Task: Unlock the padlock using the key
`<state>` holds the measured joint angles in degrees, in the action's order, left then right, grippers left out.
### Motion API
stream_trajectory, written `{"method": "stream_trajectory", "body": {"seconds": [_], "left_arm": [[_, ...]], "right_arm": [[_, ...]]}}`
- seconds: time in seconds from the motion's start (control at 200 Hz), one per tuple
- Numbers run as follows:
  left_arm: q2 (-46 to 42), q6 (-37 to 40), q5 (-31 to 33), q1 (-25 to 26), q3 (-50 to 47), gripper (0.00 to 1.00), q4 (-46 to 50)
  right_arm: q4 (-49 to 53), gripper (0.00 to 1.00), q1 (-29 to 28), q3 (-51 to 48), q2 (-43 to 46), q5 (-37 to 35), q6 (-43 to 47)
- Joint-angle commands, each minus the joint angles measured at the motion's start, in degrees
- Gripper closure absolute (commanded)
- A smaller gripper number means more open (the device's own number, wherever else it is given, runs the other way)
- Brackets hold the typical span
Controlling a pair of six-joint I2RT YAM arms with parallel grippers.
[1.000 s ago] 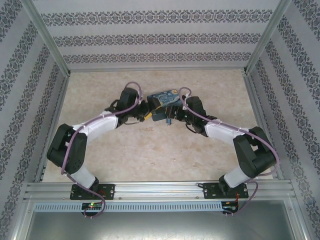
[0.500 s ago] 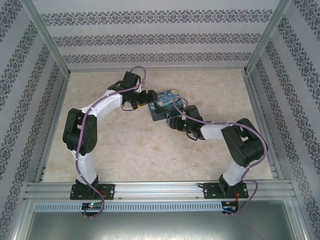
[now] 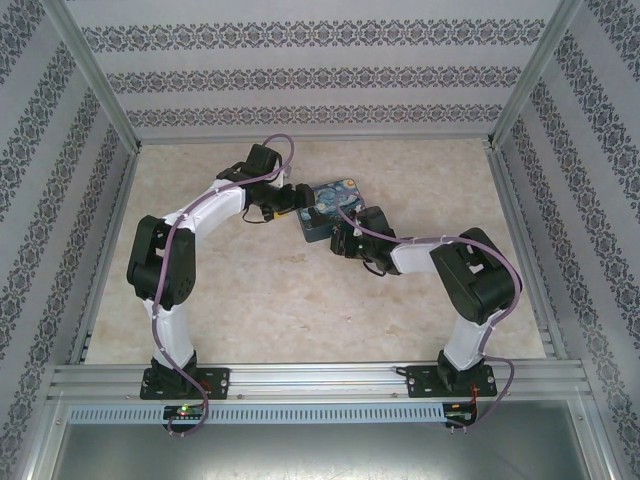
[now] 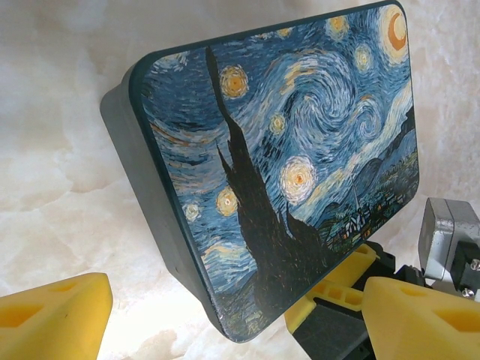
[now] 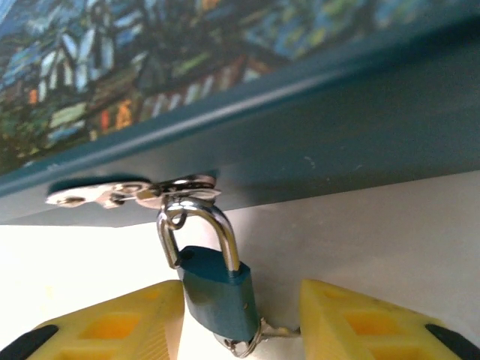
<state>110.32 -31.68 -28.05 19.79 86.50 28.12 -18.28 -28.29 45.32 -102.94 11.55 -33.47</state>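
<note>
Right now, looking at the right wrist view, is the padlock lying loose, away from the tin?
No, the padlock hangs by its shackle from the metal clasp on the tin's side.

Top external looks down from afar; both wrist views share the tin (image 4: 300, 150).

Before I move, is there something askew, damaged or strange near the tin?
Nothing looks spilled or broken. One odd thing: the padlock hangs from the tin's latch, but one end of its shackle seems to sit outside the body, beside a small hole, so it may already be open.
</note>
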Motion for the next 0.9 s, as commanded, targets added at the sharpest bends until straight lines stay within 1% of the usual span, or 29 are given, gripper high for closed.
{"method": "stream_trajectory", "body": {"seconds": [0.0,0.085,0.155,0.235,0.285,0.325,0.36,0.42,0.44,0.6,0.794,0.899], "left_arm": [[0.9,1.2,-0.7,-0.5,1.3,0.14,1.5],[1.1,1.0,-0.9,-0.6,1.5,0.14,1.2],[1.2,1.0,-1.1,-0.7,1.7,0.14,1.0],[1.3,1.1,-1.2,-0.7,1.8,0.14,1.0],[1.2,1.3,-1.2,-0.8,1.8,0.13,1.0],[1.2,1.5,-1.1,-0.8,1.8,0.14,1.2],[1.0,1.8,-0.8,-0.8,1.8,0.13,1.4],[0.6,2.2,-0.5,-0.7,1.3,0.14,1.4],[0.4,2.3,-0.3,-0.7,1.1,0.14,1.5],[-0.6,3.9,2.1,0.0,0.1,0.13,2.2],[0.1,7.1,9.6,3.2,1.3,0.13,6.0],[0.5,7.8,13.6,4.5,0.9,0.14,5.6]], "right_arm": [[-1.1,0.59,-0.6,0.8,-1.0,0.9,-0.3],[-1.3,0.66,-0.6,0.4,-1.0,1.0,-0.5],[-1.4,0.73,-0.6,0.3,-1.1,0.9,-0.5],[-1.5,0.84,-0.5,0.2,-1.2,0.9,-0.7],[-1.4,0.89,-0.5,0.0,-1.1,0.9,-0.9],[-1.4,0.94,-0.3,-0.3,-1.0,1.0,-1.0],[-1.5,0.97,-0.1,-0.6,-0.7,0.9,-1.1],[-1.4,0.98,0.3,-1.3,-0.1,0.8,-1.3],[-1.4,1.0,0.4,-1.5,0.0,0.8,-1.4],[-1.5,1.0,1.7,-3.1,1.7,1.1,-1.7],[-2.1,1.0,2.4,-3.8,2.2,2.2,-3.1],[-3.0,1.0,2.4,-3.8,1.8,2.2,-4.5]]}}
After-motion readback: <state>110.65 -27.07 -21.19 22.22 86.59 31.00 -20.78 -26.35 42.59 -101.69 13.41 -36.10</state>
